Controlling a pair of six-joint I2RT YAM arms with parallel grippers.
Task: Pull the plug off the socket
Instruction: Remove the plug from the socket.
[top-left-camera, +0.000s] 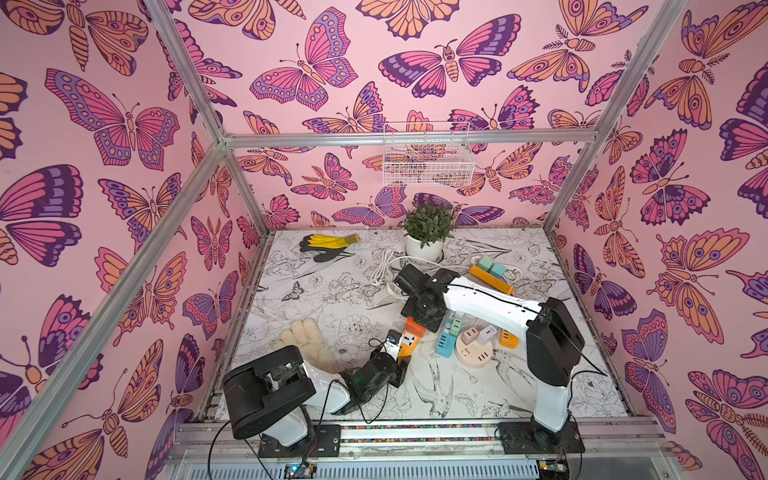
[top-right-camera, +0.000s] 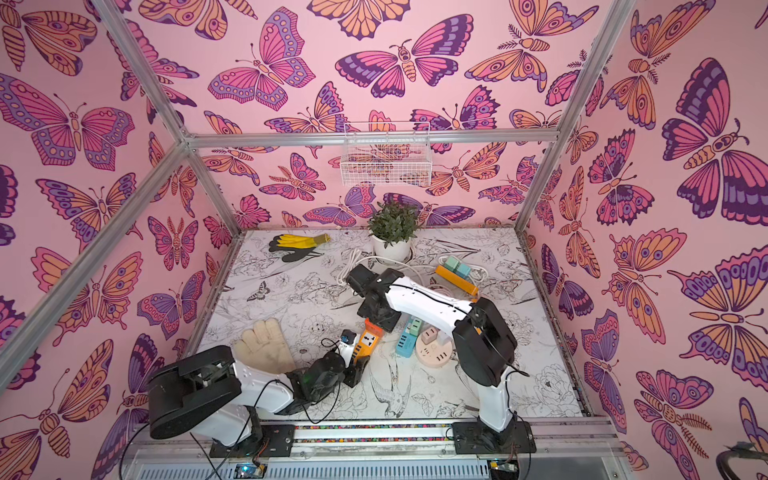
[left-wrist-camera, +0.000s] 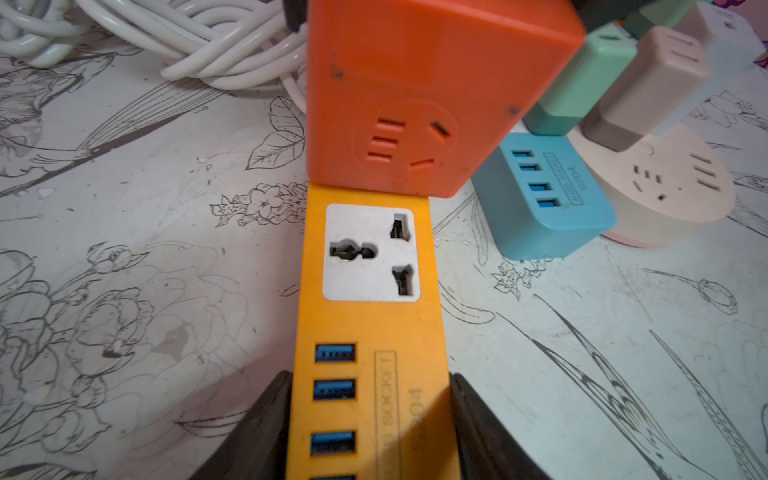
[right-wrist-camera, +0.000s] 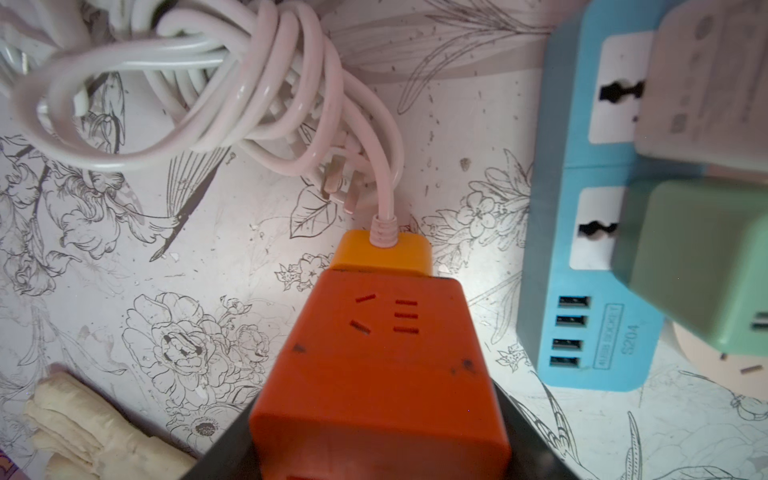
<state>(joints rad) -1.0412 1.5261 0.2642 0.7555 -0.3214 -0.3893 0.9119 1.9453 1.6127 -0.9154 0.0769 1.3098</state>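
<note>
- The left hand (left-wrist-camera: 369, 376) is clamped across the USB end of the yellow power strip (left-wrist-camera: 370, 316), pressing it onto the floral counter (left-wrist-camera: 145, 291). This is probably an anchor, so the strip does not lift with the pull.
- The right hand (right-wrist-camera: 374, 407) grips the orange cube plug (right-wrist-camera: 382, 353) by two opposite sides. The plug appears fully seated in the strip's far outlet, just beyond the left hand's fingertips.
- Between the left hand and the plug there is one free outlet (left-wrist-camera: 371, 251). Three USB ports show whole, a fourth partly.
- Beside the right hand are one blue power strip (right-wrist-camera: 582, 291) with four USB ports and one green plug block (right-wrist-camera: 698, 257). Ahead of it lies one white cable bundle (right-wrist-camera: 208, 95).
</note>
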